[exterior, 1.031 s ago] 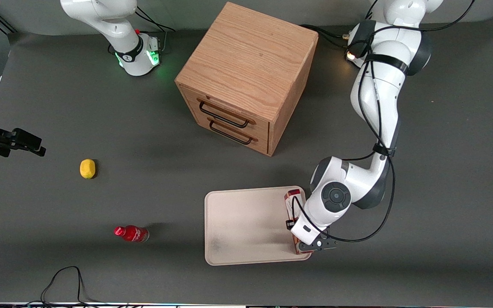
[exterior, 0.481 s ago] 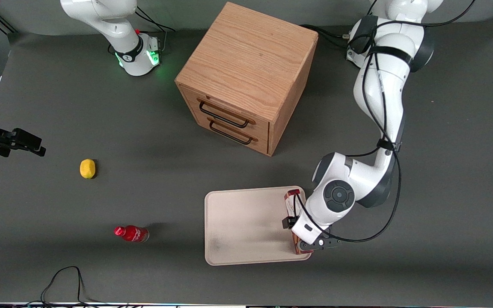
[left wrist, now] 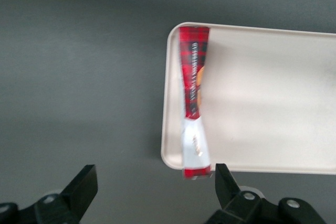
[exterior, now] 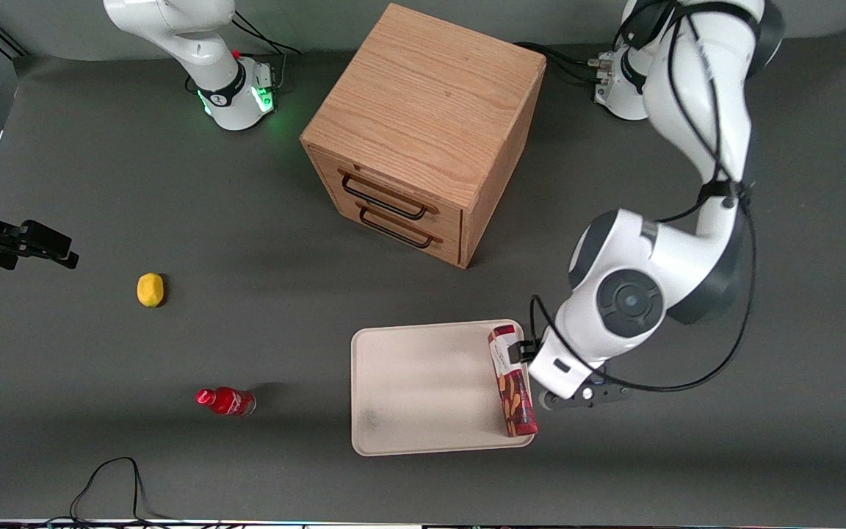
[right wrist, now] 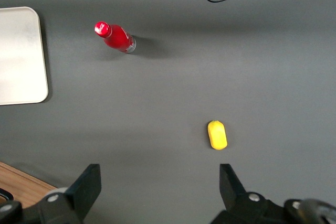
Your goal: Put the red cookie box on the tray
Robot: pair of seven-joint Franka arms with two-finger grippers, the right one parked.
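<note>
The red cookie box (exterior: 511, 382) lies flat on the tray (exterior: 423, 389), along the tray's edge toward the working arm's end, its nearer end reaching the rim. My left gripper (exterior: 557, 369) hangs raised above the table just beside that edge and touches nothing. In the left wrist view the box (left wrist: 193, 98) lies along the rim of the tray (left wrist: 262, 98). The gripper (left wrist: 155, 192) is open and empty, its fingers spread wide above the grey table, one of them close to the box's white-labelled end.
A wooden drawer cabinet (exterior: 423, 132) stands farther from the front camera than the tray. A small red bottle (exterior: 226, 401) and a yellow fruit (exterior: 150, 289) lie toward the parked arm's end. A black cable (exterior: 107, 477) loops at the table's near edge.
The left gripper has lifted off the box and drawn away toward the working arm's end, uncovering it. The box stays where it lay on the tray.
</note>
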